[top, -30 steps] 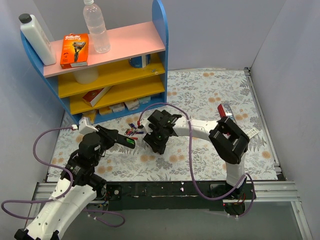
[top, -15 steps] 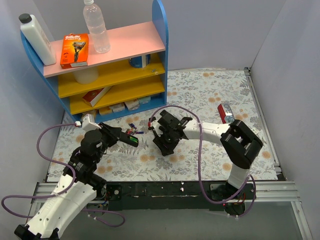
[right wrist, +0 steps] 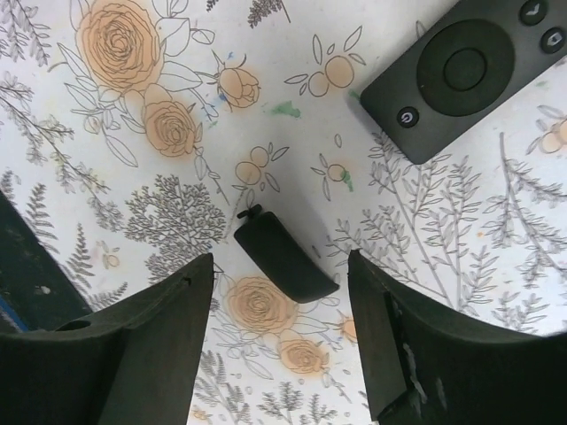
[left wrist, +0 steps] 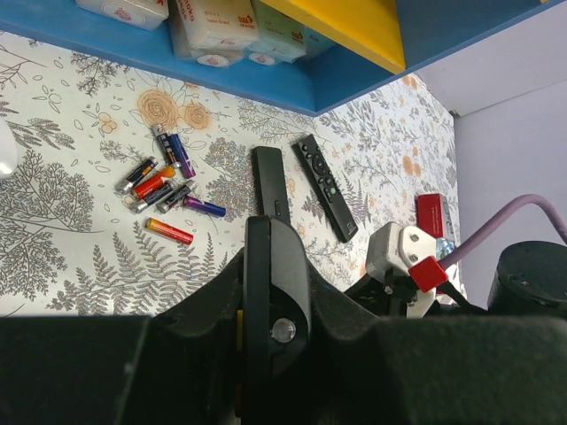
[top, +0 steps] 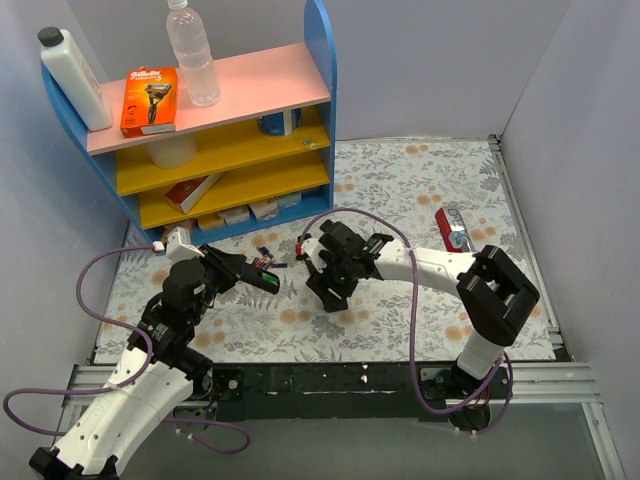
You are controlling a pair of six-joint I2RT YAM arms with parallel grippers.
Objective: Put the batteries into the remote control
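Observation:
My left gripper is shut on a black remote control, held edge-on above the mat; a green patch shows on it in the top view and a yellow sliver in the left wrist view. Loose cells with red, blue and purple wraps lie on the mat by the shelf. My right gripper is open, its fingers either side of a small black curved cover lying on the mat.
Two more black remotes lie right of the cells; one remote's end is beside the cover. A blue shelf unit stands at the back left. A red-ended object lies at the right.
My right gripper has shifted a little to the right and its elbow swung right. My left gripper has edged up and right with the remote. Little moved in the last half second.

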